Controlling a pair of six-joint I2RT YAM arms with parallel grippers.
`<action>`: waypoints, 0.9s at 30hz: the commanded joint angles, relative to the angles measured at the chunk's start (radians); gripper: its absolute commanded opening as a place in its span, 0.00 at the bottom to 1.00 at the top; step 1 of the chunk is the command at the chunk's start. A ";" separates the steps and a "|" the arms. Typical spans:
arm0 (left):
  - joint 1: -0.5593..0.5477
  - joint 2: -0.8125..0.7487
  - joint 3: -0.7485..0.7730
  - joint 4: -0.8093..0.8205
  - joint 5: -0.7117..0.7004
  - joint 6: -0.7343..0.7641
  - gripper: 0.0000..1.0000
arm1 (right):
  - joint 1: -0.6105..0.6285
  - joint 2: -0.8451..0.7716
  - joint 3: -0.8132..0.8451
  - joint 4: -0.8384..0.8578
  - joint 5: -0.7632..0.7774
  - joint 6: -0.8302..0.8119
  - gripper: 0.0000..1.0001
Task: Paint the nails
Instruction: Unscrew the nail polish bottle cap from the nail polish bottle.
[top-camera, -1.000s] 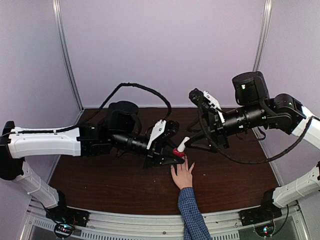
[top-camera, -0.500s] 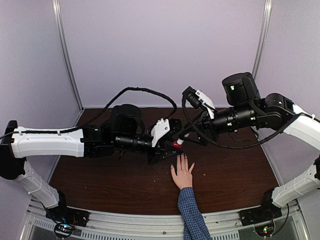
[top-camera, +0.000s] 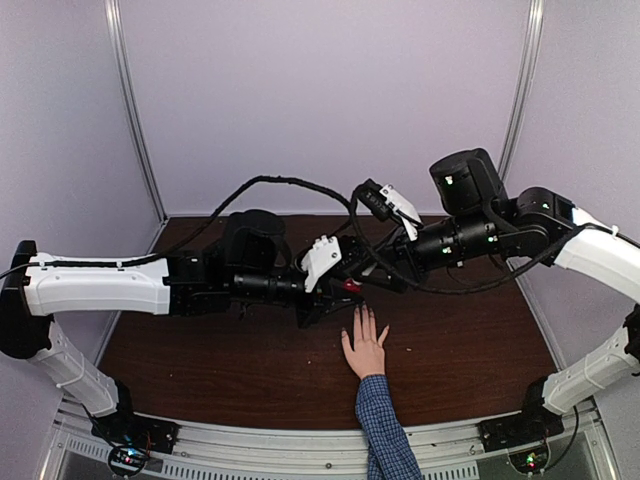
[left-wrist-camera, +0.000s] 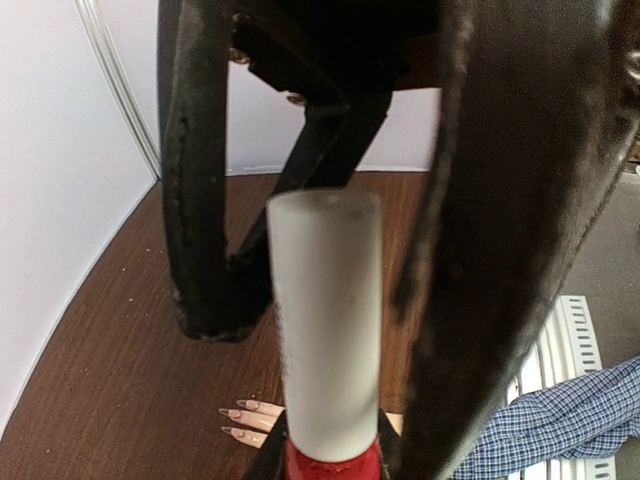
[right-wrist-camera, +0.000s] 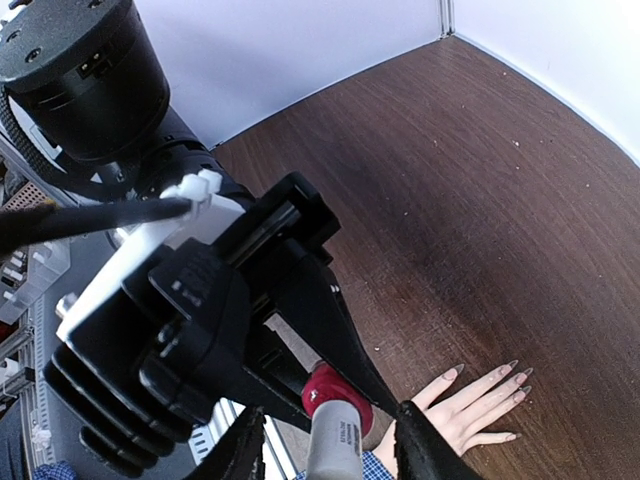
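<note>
1. The polish bottle (right-wrist-camera: 337, 393) sat clamped in the left gripper (top-camera: 338, 296), its white cap (left-wrist-camera: 326, 320) pointing up and away along the bottle's long axis, toward the right arm.
2. The right gripper (right-wrist-camera: 330, 445) straddled that cap, fingers on either side; whether they were squeezing it, I could not tell.
3. The nails (right-wrist-camera: 519, 379) lay below and to the near side of both claws, on a human hand (top-camera: 365, 345) flat on the table (top-camera: 220, 365), fingers pointing away from the arm bases.
4. The nails looked greyish-mauve, distinct from the skin, in the wrist views.
5. My read: the cap and its brush had to come out along the bottle's axis first, and the right arm was the one placed for it.
</note>
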 joint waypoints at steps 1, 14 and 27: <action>-0.003 -0.018 0.002 0.057 -0.039 0.011 0.00 | -0.004 0.006 0.026 -0.012 0.028 0.008 0.41; -0.004 -0.026 -0.006 0.060 -0.045 0.008 0.00 | -0.004 0.006 0.026 -0.011 -0.015 -0.017 0.19; -0.002 -0.012 0.008 0.046 0.390 0.017 0.00 | -0.004 -0.032 0.028 -0.023 -0.157 -0.191 0.07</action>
